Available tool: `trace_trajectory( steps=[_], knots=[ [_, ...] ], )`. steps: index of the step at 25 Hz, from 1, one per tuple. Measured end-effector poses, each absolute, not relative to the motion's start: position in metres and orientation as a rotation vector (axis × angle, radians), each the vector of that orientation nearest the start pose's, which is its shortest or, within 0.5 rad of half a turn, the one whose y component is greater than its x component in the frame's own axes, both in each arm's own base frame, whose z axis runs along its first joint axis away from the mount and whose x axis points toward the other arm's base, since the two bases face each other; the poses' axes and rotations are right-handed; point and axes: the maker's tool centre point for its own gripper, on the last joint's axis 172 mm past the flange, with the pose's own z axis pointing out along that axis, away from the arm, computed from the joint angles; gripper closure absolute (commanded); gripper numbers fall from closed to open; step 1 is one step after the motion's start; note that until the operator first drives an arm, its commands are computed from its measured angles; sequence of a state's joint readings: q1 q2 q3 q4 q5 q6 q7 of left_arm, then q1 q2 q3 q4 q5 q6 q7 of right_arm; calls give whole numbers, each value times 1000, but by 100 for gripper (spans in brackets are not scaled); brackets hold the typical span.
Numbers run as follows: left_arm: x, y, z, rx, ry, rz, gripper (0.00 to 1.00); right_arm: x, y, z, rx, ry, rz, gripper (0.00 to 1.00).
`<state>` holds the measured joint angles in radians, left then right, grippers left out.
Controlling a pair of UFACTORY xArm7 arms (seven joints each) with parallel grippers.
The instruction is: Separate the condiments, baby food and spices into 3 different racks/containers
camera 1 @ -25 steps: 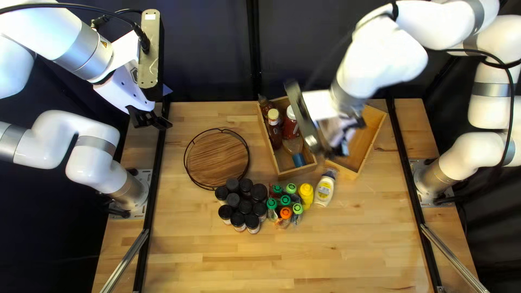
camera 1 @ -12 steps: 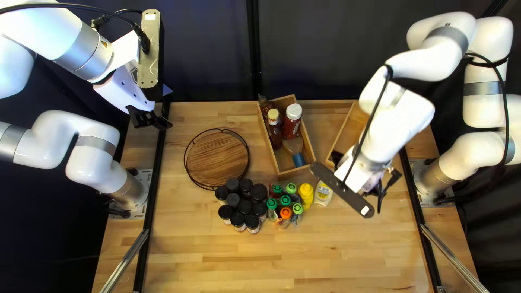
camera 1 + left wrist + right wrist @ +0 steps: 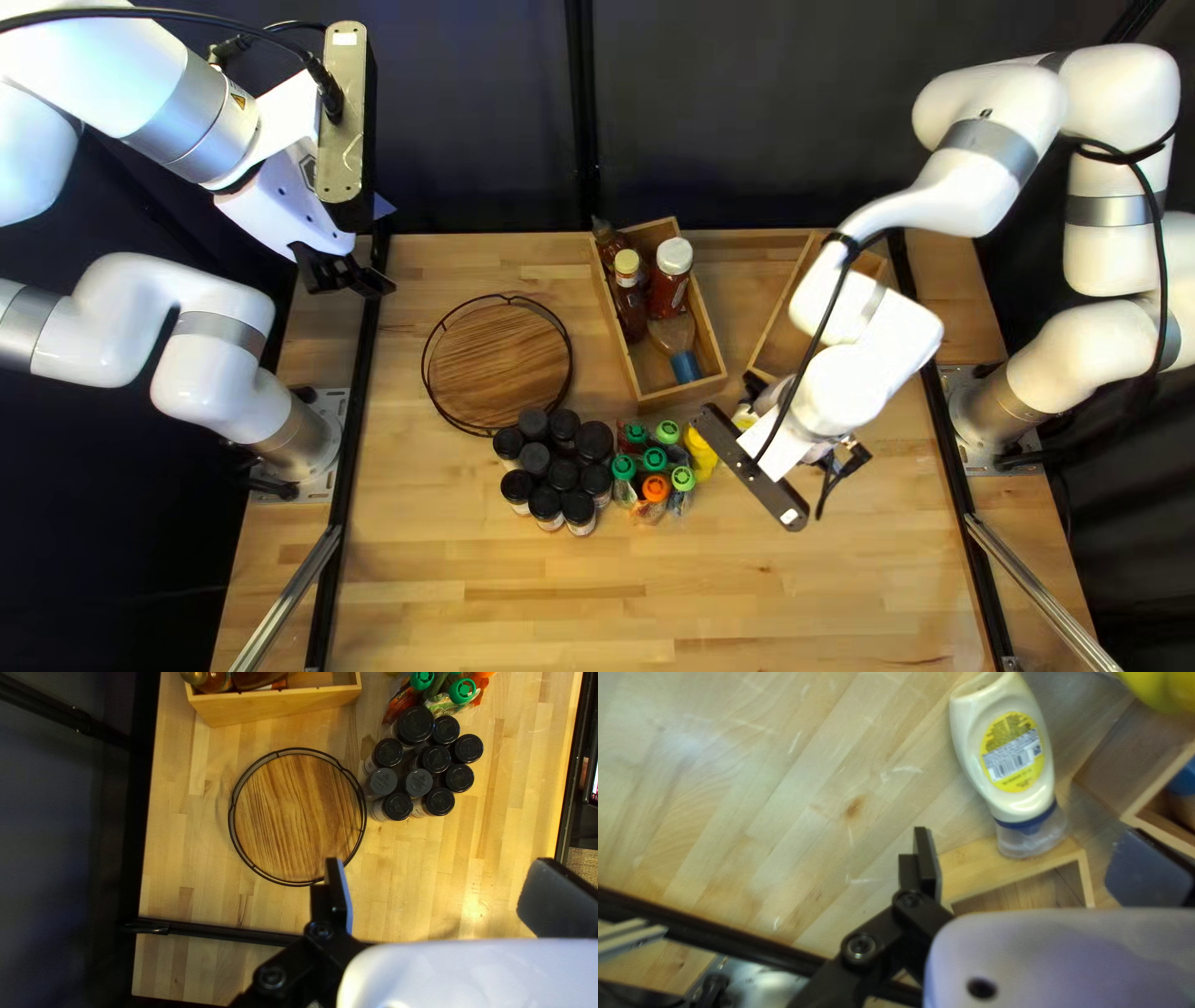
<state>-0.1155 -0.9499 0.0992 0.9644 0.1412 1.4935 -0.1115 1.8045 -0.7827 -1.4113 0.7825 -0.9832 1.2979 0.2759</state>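
Observation:
My right gripper (image 3: 849, 461) is low over the table's right side. In the right wrist view the white mayonnaise bottle (image 3: 1013, 750) lies ahead of the right gripper (image 3: 1033, 858), cap end toward its open fingers. Far from the items, my left gripper (image 3: 361, 279) hangs by the table's left edge; the left gripper (image 3: 439, 890) is open and holds nothing. Black-capped spice jars (image 3: 562, 476) stand beside pouches with green and orange caps (image 3: 655, 461). A yellow bottle (image 3: 701, 456) is partly covered by the right arm. Sauce bottles (image 3: 630, 293) are in the middle wooden box (image 3: 679, 395).
The round wire-rimmed wooden tray (image 3: 498, 367) is left of the middle box. A second wooden box (image 3: 784, 339) lies behind the right arm, which partly covers it; its corner (image 3: 983, 865) is close to the bottle's cap. Black rails run along both table sides.
My right arm has swung from over the boxes toward the table's near side, then shifted left over the white bottle. The middle box's red jar came fully into view. The left arm is unmoved.

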Motion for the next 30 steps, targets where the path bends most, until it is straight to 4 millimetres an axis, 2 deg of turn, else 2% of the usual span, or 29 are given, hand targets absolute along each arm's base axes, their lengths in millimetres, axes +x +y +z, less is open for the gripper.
trace_trajectory(
  steps=[5,14,30],
  knots=[
    [270,37,452,-3044,-137,-650,0,392,53,87,-3093,-1139,112,0],
    [270,36,452,-3044,-137,-650,0,395,48,62,-3057,-1142,77,0],
    [270,36,452,-3044,-137,-650,0,395,34,34,-3053,-1118,47,0]
  ],
)
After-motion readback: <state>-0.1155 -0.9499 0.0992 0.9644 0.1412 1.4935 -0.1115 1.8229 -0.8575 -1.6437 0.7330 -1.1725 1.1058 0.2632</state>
